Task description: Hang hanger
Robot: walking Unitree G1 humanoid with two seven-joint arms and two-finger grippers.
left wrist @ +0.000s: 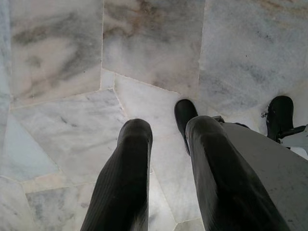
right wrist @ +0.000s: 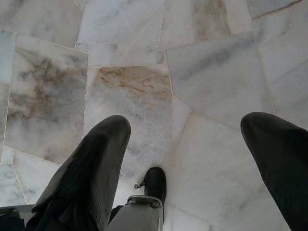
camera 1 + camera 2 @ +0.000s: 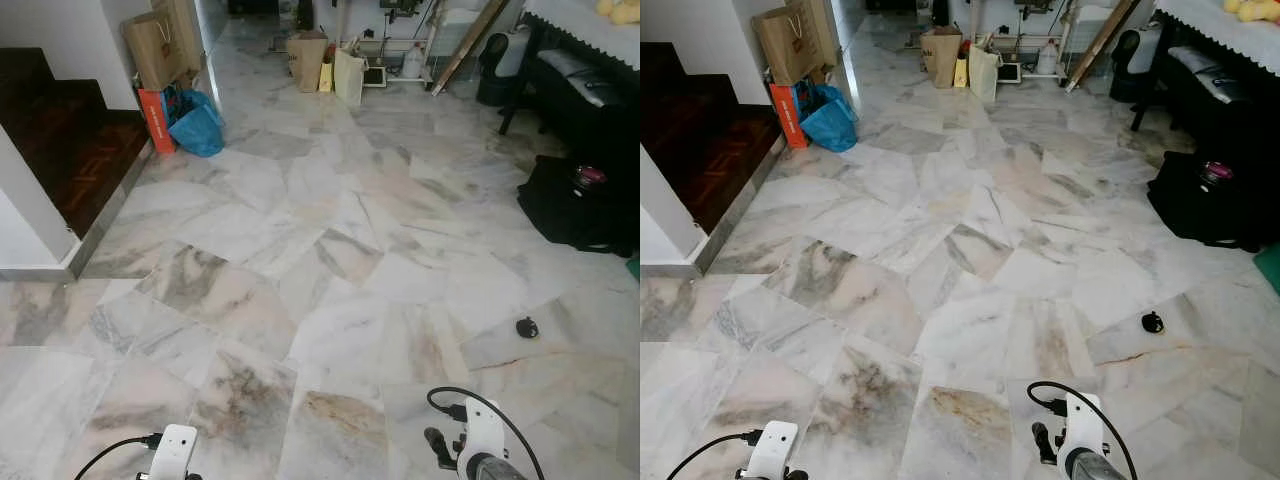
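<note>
Fingers of the left gripper [image 1: 166, 139] stand slightly parted and hold nothing; those of the right gripper [image 2: 190, 139] are spread wide and bare. Both hang low over the marble floor [image 3: 330, 250]. I cannot make out a hanger. Ahead of the right fingers lies a small black object [image 3: 527, 327]; farther off sits a blue bag [image 3: 197, 125].

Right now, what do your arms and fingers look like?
Each wrist ends in a white block with a looping black cable, seen on my left arm and right arm. The fingers are long, black, finely ribbed and round-tipped, like those on my right.
</note>
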